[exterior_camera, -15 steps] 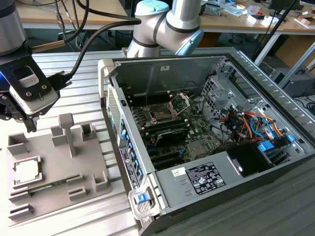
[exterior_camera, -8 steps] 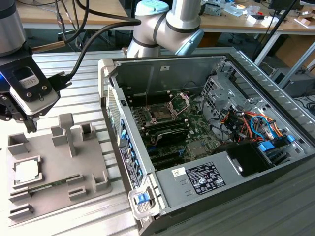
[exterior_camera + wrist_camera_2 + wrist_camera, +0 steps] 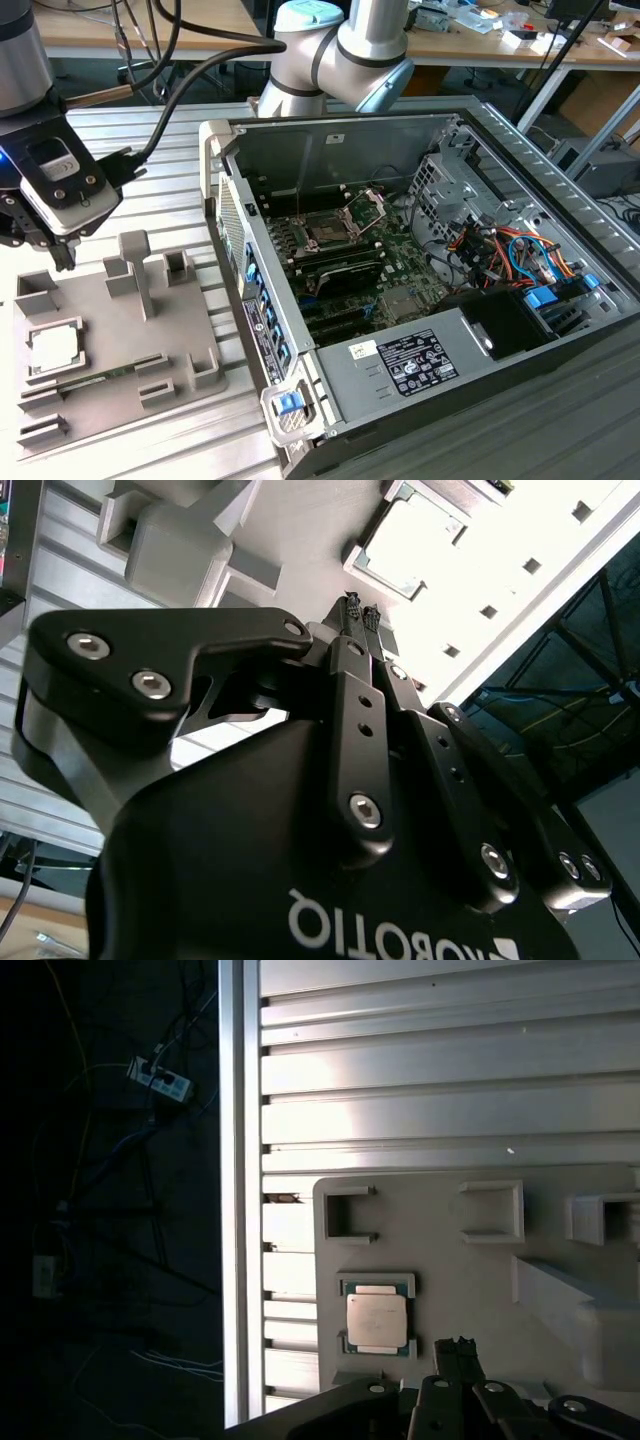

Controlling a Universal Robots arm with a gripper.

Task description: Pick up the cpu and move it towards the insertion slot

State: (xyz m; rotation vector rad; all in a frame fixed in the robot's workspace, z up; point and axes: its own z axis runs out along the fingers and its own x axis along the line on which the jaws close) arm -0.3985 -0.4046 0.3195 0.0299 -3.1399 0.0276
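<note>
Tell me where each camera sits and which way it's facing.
Exterior view: off the arm, looking down on the open computer case, insertion slot and grey tray; arm and gripper show.
First wrist view: on the wrist, looking past the fingertips at the cpu.
Second wrist view: on the wrist, behind the gripper body, facing along it.
Shared: both wrist views show the cpu in the tray.

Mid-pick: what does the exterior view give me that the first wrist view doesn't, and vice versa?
Exterior view: the open computer case with the insertion slot inside, toward the exterior view's right. First wrist view: a white power strip off the edge of the table. Both: the cpu lying in the grey fixture, the gripper near it, jaws shut, holding nothing.
</note>
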